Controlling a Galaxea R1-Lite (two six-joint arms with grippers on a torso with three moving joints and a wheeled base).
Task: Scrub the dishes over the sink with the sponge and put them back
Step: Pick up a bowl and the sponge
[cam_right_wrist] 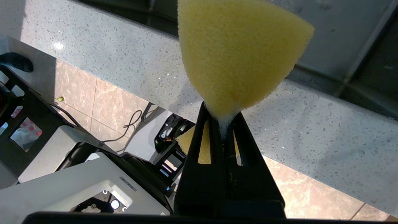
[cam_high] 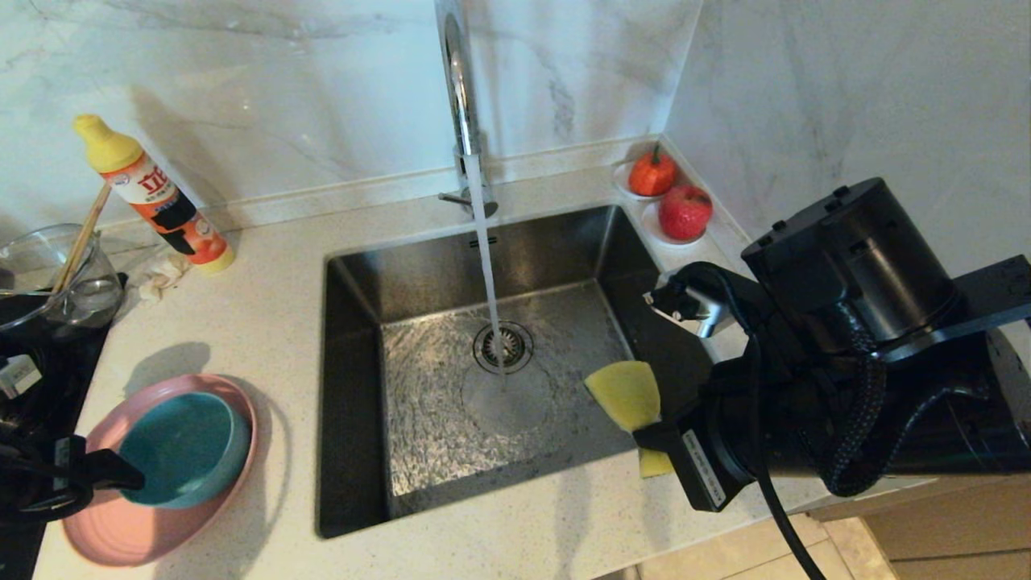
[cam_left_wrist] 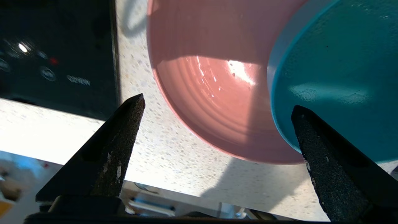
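Observation:
The pink plate (cam_high: 201, 515) lies on the counter left of the sink (cam_high: 354, 338), with the teal bowl (cam_high: 189, 443) sitting in it. My left gripper (cam_high: 101, 495) hangs open at the plate's near left rim, holding nothing. In the left wrist view the left gripper (cam_left_wrist: 218, 102) straddles the plate's edge (cam_left_wrist: 217, 102), one finger in front of the bowl (cam_left_wrist: 335, 62), the other over bare counter. My right gripper (cam_high: 652, 439) is shut on the yellow sponge (cam_high: 628, 395) above the sink's front right corner; the pinched sponge (cam_right_wrist: 239, 53) fans out beyond the right gripper (cam_right_wrist: 222, 115).
Water runs from the chrome tap (cam_high: 459, 80) onto the drain strainer (cam_high: 503, 346). A detergent bottle (cam_high: 157, 197) and a glass bowl (cam_high: 60, 274) with chopsticks stand at the back left beside a black cooktop (cam_high: 32, 379). Two fruits (cam_high: 685, 211) sit at the sink's back right.

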